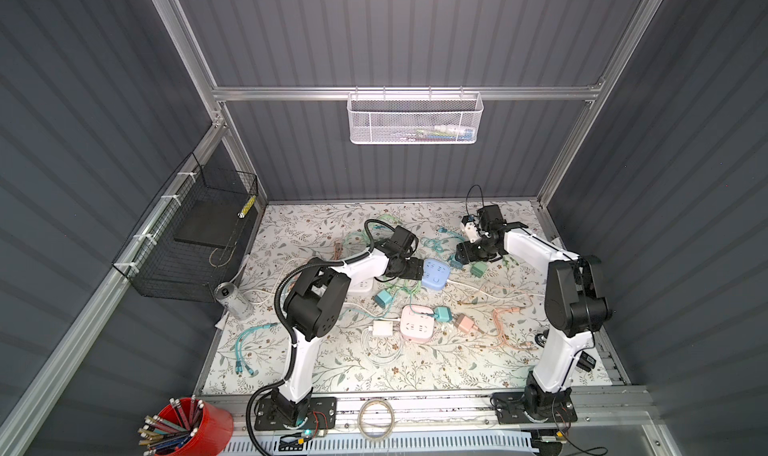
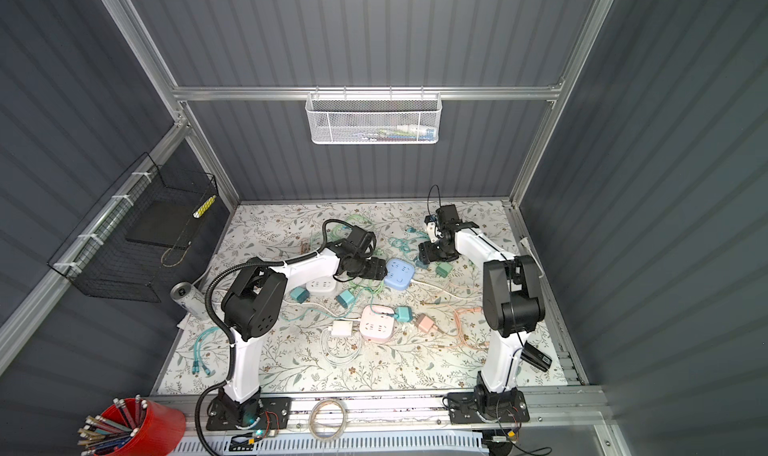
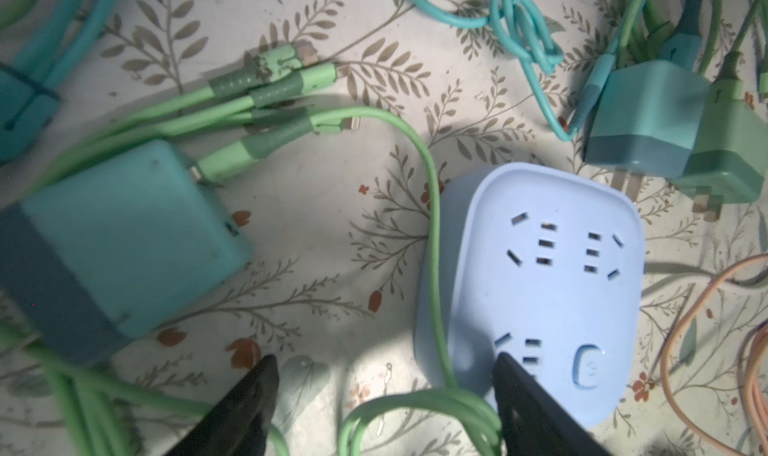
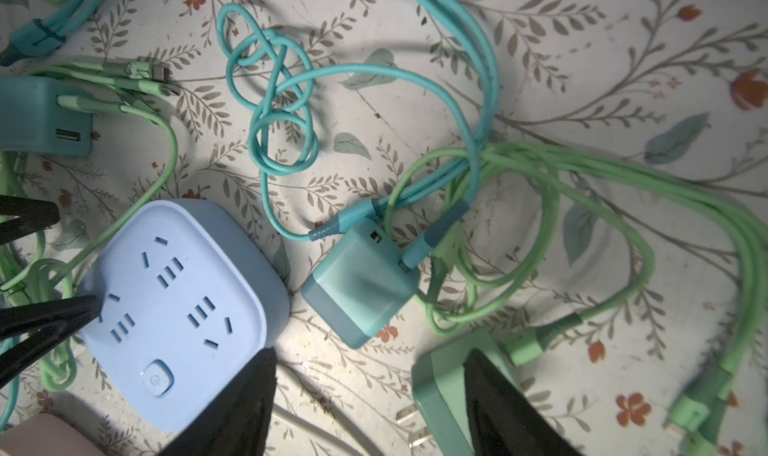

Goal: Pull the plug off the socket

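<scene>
Nearest the left gripper (image 3: 384, 356), its two black tapered fingers stood spread. One tip lay over a corner of the blue socket (image 3: 540, 287) and the other over the floral mat (image 3: 316, 233), with a loop of matte green cable (image 3: 434, 225) between them. The socket was a smooth, rounded-square plastic block, slotted face up. The right gripper (image 4: 372, 352) was likewise spread, with mat between its fingers. One finger overlapped the pale green plug (image 4: 440, 383), touching or not I could not tell. This boxy two-tone adapter lay on the mat near the socket, out of it, metal prongs showing. Beyond lay a teal plug (image 4: 361, 283) of the same shape among looped cables.
</scene>
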`<state>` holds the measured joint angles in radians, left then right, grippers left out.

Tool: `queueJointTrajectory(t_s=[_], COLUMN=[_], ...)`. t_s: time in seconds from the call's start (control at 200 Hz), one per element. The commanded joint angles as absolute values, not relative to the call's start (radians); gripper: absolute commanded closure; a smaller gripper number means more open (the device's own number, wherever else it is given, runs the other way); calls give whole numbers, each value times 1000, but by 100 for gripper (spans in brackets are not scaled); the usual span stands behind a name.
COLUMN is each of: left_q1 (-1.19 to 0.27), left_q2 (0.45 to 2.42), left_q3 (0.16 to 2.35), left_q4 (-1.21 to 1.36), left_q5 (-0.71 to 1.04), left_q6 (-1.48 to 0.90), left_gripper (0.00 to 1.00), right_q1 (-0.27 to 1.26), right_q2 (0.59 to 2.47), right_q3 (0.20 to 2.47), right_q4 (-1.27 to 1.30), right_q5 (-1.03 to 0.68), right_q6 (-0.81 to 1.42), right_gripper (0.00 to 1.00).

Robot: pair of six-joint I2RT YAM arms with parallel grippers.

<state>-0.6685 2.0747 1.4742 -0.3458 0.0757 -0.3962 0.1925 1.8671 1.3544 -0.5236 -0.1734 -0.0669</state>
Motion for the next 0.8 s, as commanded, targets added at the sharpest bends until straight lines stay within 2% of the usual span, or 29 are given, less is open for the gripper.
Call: queueJointTrajectory(t_s=[0.0, 0.08, 0.195, 0.37, 0.515, 0.64, 0.796], left_q1=[-675, -674, -676, -685, -687, -687, -687], left_q2=[2016, 1981, 1959, 1958, 1924, 1862, 1794], left_q3=[1449, 1429, 1424, 1427, 1379, 1322, 1265], left_q4=[-398, -370, -341, -319, -291, -249, -223], left_q5=[34, 23, 42, 44, 0, -60, -142], left_q6=[-377, -377, -349, -324, -325, -328, -324], left_gripper=[10, 1, 0, 0, 0, 0, 0], right_q1=[186, 184, 181, 166, 119, 65, 32], right_q2=[1762, 1673, 1523, 1282, 1158, 1151, 1257], right_q3=[1290, 1208, 1061, 780, 556, 415, 312], right_q4=[-452, -362, -224, 74, 342, 556, 841], right_q5=[-117, -82, -14, 145, 194, 167, 130], right_q6=[-45, -41, -50, -89, -104, -52, -20], right_gripper=[24, 16, 1, 1, 1, 1, 1])
